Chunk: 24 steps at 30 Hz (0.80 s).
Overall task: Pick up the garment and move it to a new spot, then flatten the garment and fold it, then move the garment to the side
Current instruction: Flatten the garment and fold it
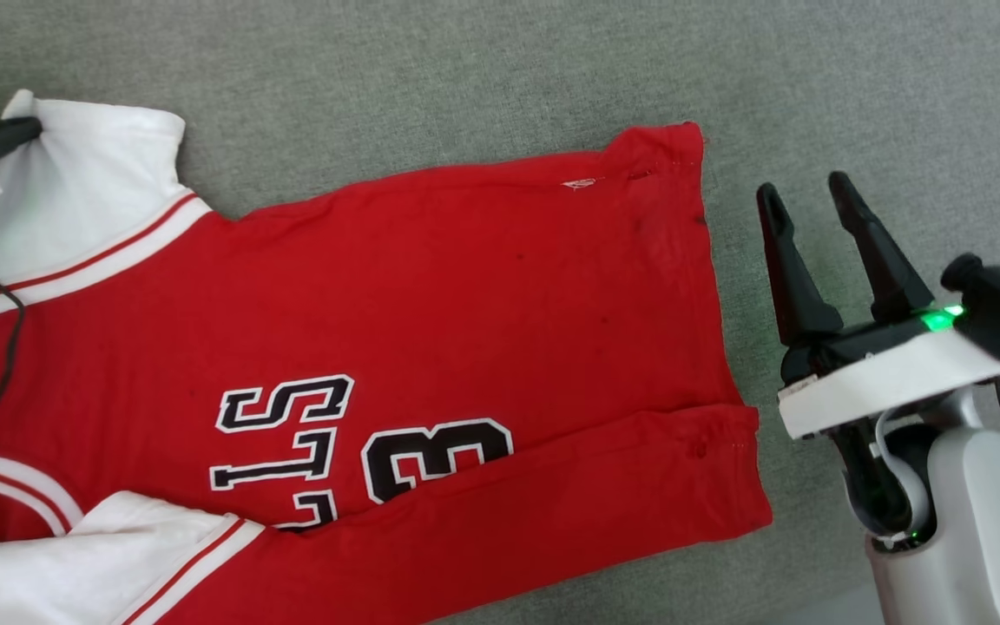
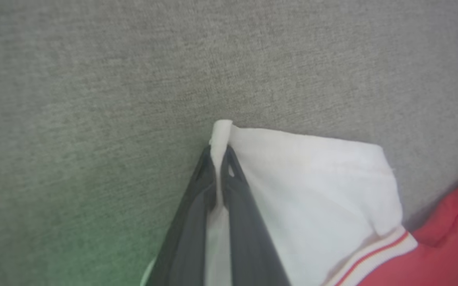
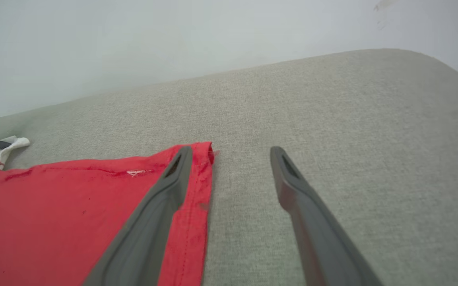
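The garment lies spread on the grey fabric surface, with the left gripper fingers clamped on the edge of its white sleeve and the right gripper positioned beside the hem, fingers wide apart and holding nothing.

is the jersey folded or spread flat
Mostly spread: the jersey lies flat, print up, with only its near side folded over the print. The left hand pinches one white sleeve.
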### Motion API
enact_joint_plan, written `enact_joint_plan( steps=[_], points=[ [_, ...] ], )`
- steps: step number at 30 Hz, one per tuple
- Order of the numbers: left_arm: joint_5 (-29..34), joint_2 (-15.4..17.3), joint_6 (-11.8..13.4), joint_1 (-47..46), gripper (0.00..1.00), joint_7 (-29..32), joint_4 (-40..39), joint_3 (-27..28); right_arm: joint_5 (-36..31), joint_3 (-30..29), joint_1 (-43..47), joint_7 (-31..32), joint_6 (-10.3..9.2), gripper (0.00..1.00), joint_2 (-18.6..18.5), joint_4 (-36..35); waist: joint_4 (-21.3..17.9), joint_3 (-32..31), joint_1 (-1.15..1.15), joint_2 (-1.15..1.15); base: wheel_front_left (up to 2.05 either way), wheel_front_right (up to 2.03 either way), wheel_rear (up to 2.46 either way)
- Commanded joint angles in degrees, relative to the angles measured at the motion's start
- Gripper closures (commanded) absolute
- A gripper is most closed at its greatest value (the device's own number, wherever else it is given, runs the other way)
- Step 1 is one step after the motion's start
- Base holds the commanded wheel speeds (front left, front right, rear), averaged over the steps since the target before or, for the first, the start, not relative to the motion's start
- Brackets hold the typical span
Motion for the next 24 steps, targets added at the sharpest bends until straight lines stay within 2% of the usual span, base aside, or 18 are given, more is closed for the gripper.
enact_joint_plan(
  steps=[1,4,7,12,16,20,24],
  points=[
    [0.1,-3.0,-0.3,6.3,1.0,1.0,2.7,-3.3,0.3,-0.1,-0.8,0.8,-0.04,0.0,-0.8,0.8,0.8,-1.2,0.0,0.0,0.0,0.0,0.0],
    [0.7,-4.0,-1.1,5.3,1.0,-2.3,3.0,-2.9,3.5,-0.1,-3.2,4.5,-0.04,0.0,-1.6,3.6,2.3,-3.0,0.0,0.0,0.0,0.0,0.0],
    [1.2,-5.3,-2.4,3.7,1.0,-5.3,3.1,-2.9,6.2,-0.6,-6.6,11.1,-0.04,0.0,-3.5,8.1,4.2,-5.2,0.0,0.0,0.0,0.0,0.0],
    [4.4,-7.2,-3.7,-0.1,1.0,-11.5,1.6,-3.5,8.4,-1.3,-13.0,26.3,-0.04,0.0,-6.3,16.3,8.3,-8.1,0.0,0.0,0.0,0.0,0.0],
    [6.3,-9.0,-3.9,-1.1,1.0,-14.0,0.6,-4.8,8.1,-1.6,-17.8,36.8,-0.04,0.0,-7.8,20.7,11.6,-8.9,0.0,0.0,0.0,0.0,0.0],
    [7.1,-10.6,-4.1,-2.2,1.0,-15.3,-1.3,-5.7,6.4,-1.5,-22.1,42.9,-0.04,0.0,-8.7,23.8,14.3,-7.6,0.0,0.0,0.0,0.0,0.0],
    [7.3,-11.5,-4.4,-2.1,1.0,-16.8,-3.0,-6.1,5.3,-1.3,-25.0,47.7,-0.04,0.0,-7.8,28.5,16.1,-5.9,0.0,0.0,0.0,0.0,0.0]
  ],
)
